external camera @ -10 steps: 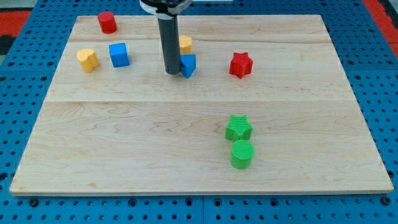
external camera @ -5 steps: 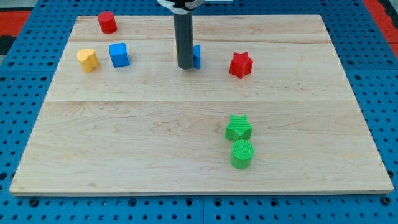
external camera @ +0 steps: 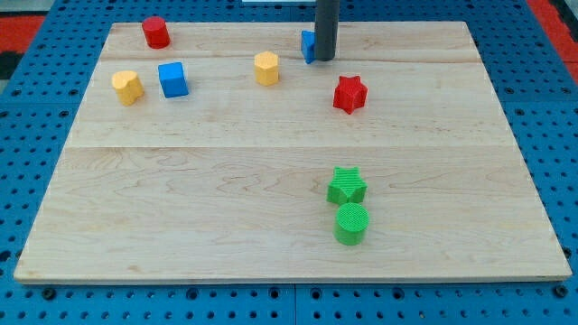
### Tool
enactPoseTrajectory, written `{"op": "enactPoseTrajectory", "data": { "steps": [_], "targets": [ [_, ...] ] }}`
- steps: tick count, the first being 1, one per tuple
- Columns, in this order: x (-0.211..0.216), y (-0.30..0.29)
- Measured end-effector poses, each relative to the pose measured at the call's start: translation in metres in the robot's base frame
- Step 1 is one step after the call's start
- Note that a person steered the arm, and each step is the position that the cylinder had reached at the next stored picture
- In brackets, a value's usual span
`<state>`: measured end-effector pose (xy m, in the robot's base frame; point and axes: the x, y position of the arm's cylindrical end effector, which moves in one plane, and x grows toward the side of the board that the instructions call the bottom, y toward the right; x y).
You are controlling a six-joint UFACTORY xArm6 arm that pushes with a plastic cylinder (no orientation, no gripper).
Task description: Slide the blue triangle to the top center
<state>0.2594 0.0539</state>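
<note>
The blue triangle lies near the view's top centre, partly hidden behind my dark rod. My tip rests on the board right against the triangle's right side. A yellow hexagon block sits to the lower left of the triangle, apart from it.
A red cylinder is at the top left. A yellow block and a blue cube sit at the left. A red star lies below my tip. A green star touches a green cylinder lower right.
My tip has moved up and to the right, pushing the blue triangle with it to the top centre. The yellow hexagon, hidden behind the rod before, now shows.
</note>
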Motion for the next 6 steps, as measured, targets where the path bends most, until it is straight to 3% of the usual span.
{"op": "enactPoseTrajectory", "data": {
  "steps": [1, 3, 6],
  "targets": [
    [-0.027, 0.006],
    [-0.027, -0.063],
    [-0.027, -0.049]
  ]
}}
